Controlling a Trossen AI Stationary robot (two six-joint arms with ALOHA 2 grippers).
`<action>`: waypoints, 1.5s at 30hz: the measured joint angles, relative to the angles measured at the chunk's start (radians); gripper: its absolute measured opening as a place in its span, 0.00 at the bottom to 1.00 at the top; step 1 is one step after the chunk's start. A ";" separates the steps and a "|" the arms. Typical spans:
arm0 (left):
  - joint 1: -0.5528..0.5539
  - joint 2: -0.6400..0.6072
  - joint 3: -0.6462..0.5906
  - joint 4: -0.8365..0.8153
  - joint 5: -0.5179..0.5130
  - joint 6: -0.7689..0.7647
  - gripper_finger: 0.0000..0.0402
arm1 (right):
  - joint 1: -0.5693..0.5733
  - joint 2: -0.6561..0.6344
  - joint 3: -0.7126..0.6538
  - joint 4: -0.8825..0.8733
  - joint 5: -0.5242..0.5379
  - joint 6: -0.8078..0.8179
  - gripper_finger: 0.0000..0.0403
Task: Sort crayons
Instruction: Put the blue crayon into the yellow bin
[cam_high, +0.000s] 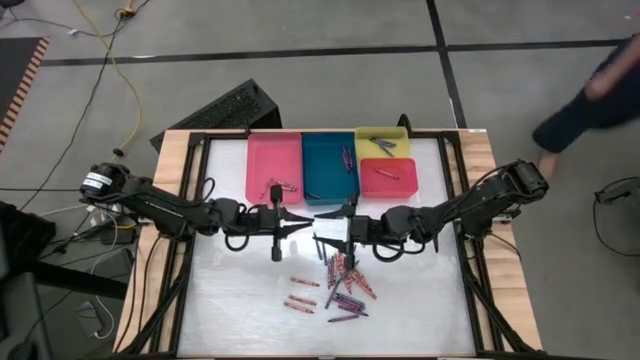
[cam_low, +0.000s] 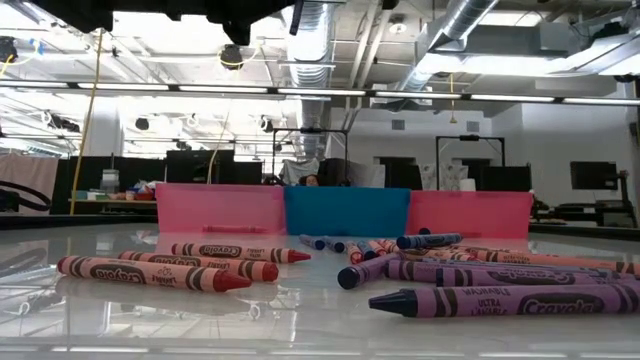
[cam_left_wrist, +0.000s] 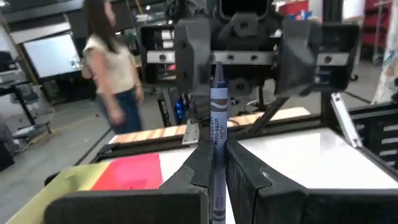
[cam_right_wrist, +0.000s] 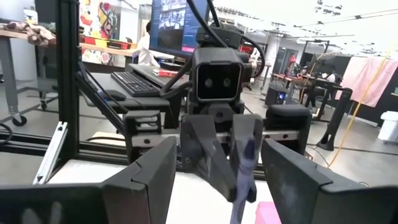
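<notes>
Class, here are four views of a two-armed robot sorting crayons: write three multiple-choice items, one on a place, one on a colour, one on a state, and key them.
1. Where does the loose crayon pile lie?
A. in the pink tray
B. on the white table, nearer than the trays
C. on the floor

2. What colour is the tray between the pink tray and the red tray?
A. teal
B. green
C. black

3. How is the left gripper?
A. wide open, empty
B. out of view
C. shut on a blue crayon

Answers:
1 B, the high view shows the pile on the table below the arms.
2 A, the teal tray sits between them.
3 C, its wrist view shows the fingers clamped on the upright blue crayon, facing the open right gripper.
</notes>
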 joint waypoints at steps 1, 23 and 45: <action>0.000 0.000 0.000 -0.003 -0.010 0.006 0.03 | 0.000 0.000 0.000 -0.001 0.000 0.000 0.58; 0.000 0.008 0.000 0.038 0.018 0.005 0.03 | -0.056 0.016 0.000 0.013 -0.002 0.054 0.58; 0.000 0.008 0.000 0.012 0.009 0.005 0.03 | -0.051 0.047 0.023 -0.040 0.001 0.044 0.02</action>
